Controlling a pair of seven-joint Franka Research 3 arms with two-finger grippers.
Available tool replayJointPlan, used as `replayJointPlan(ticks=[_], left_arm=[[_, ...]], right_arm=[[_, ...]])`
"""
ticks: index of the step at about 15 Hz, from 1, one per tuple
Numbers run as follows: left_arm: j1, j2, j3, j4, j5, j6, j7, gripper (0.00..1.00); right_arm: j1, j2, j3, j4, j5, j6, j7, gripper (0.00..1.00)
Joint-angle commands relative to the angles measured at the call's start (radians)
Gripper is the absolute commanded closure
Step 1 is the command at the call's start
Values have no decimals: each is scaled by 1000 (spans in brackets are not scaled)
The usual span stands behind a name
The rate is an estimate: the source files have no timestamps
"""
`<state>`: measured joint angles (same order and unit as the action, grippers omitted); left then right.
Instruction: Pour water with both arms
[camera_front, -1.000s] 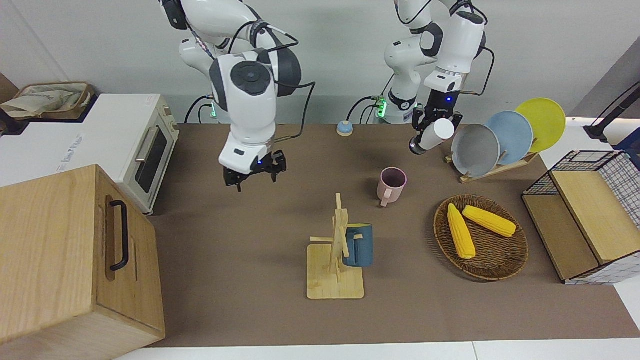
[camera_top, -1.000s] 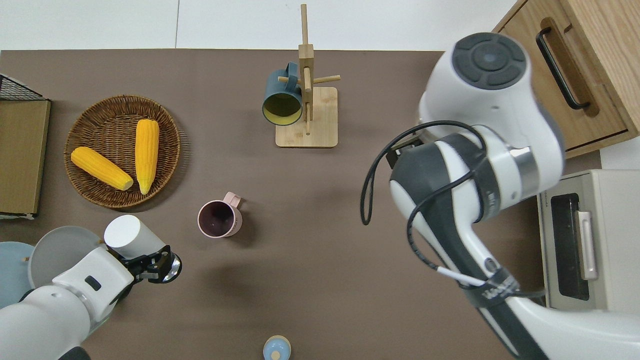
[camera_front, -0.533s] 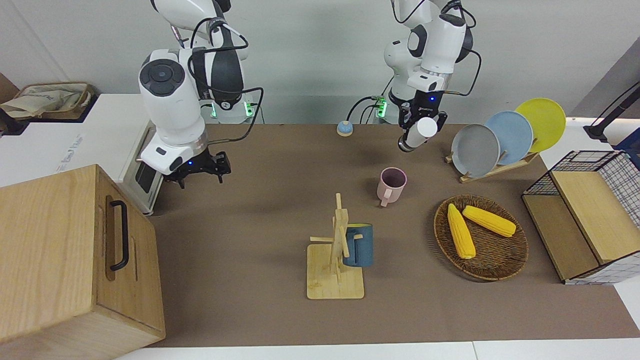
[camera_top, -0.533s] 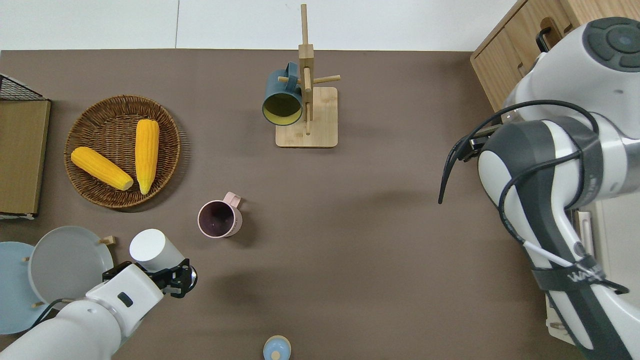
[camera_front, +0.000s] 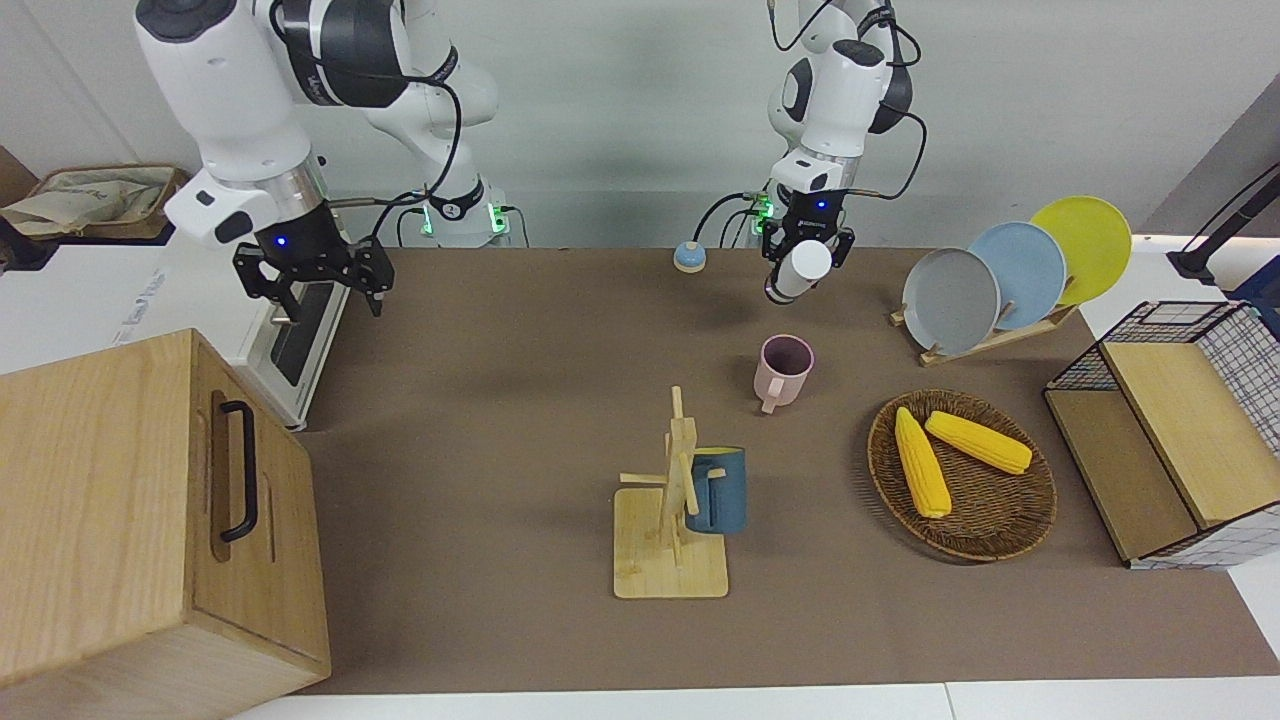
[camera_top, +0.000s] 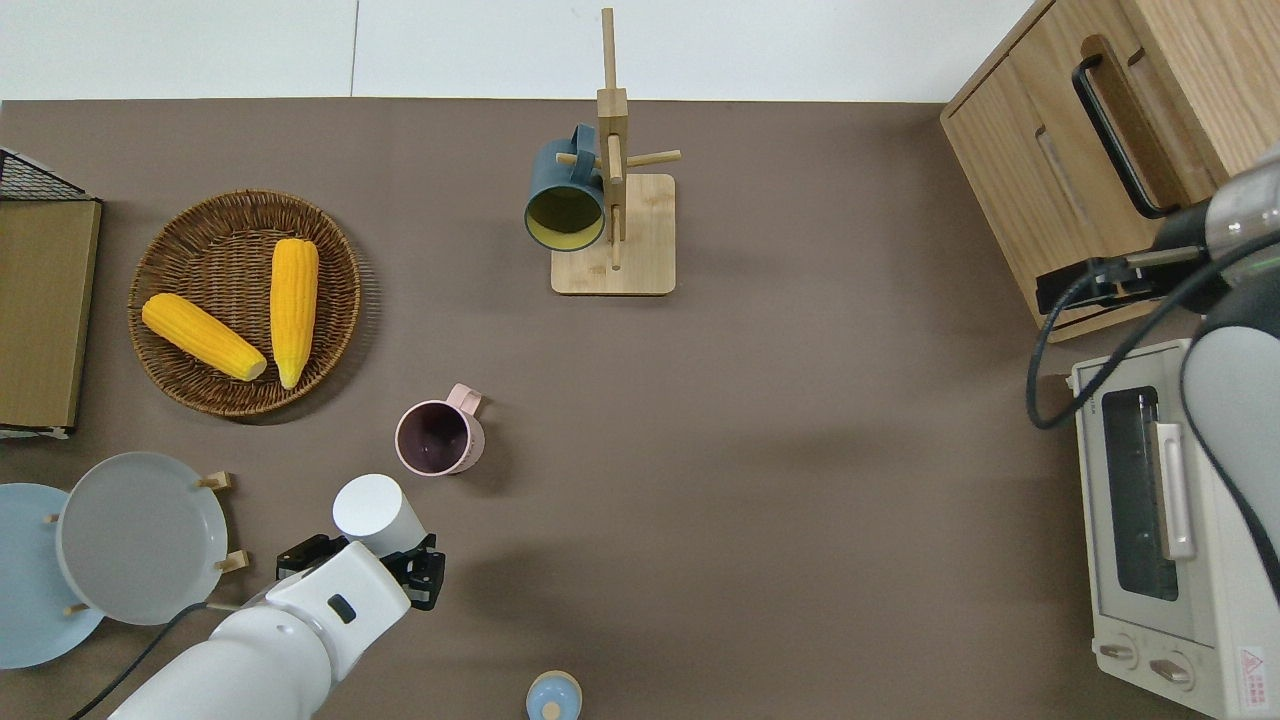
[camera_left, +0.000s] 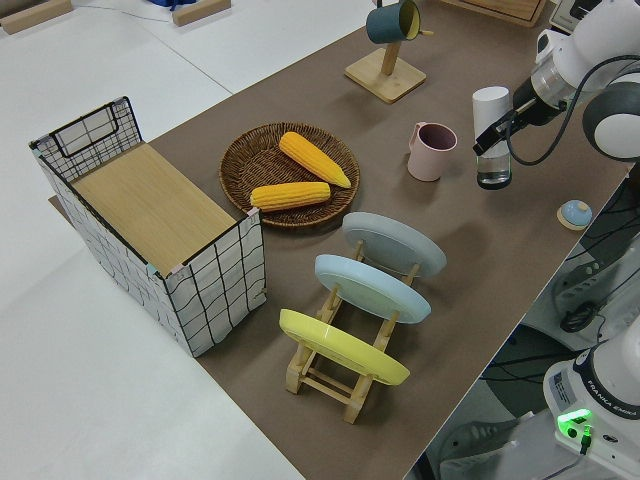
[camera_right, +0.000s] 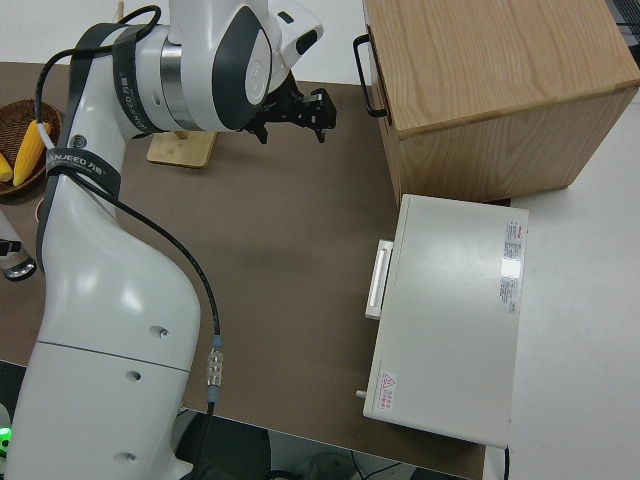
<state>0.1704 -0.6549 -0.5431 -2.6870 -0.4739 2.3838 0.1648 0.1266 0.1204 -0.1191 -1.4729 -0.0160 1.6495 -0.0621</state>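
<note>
A white cylindrical bottle with a clear glass-like base (camera_front: 797, 270) is clamped in the left gripper (camera_front: 806, 245), upper centre of the front view; in the overhead view it sits lower left, over bare brown mat beside the pink handled mug (camera_top: 440, 437), nearer the robots than the mug. The bottle is seen roughly upright in the left side view (camera_left: 491, 135), base well above the table. The pink mug stands open-mouthed, interior dark; whether water is in it cannot be told.

The right gripper (camera_front: 312, 268) is seen at upper left of the front view, fingers spread and empty, up by the white toaster oven (camera_top: 1165, 520) and the wooden cabinet with black handle (camera_front: 150, 510); judged to be out of the work.

Step judged: the bottle is being set down or carried near the mug. For a good finish the bottle should be kept vertical, lowered onto clear mat apart from the mug and the grey plate (camera_top: 140, 535), and released only once its base is flat.

Writing: "FRANKA EMIKA" is read on an arm base at lower right of the left side view. Oven stickers are unreadable.
</note>
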Motion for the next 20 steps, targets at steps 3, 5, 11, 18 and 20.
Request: replayJointPlan(ticks=[3, 5, 11, 18, 20], left_arm=[[12, 29, -11, -1, -20, 12, -4, 1000], [41, 50, -23, 7, -15, 12, -1, 1000], [136, 115, -104, 48, -15, 9, 4, 1000], [164, 164, -123, 102, -2, -60, 9, 1000], [187, 193, -130, 133, 17, -89, 12, 1000]], right_arm=[[-19, -47, 12, -1, 8, -39, -5, 13], [-10, -45, 12, 8, 10, -39, -7, 13], [-5, -45, 24, 9, 14, -39, -5, 13], [-4, -45, 24, 9, 18, -39, -5, 13], [-2, -45, 24, 9, 17, -39, -7, 13]])
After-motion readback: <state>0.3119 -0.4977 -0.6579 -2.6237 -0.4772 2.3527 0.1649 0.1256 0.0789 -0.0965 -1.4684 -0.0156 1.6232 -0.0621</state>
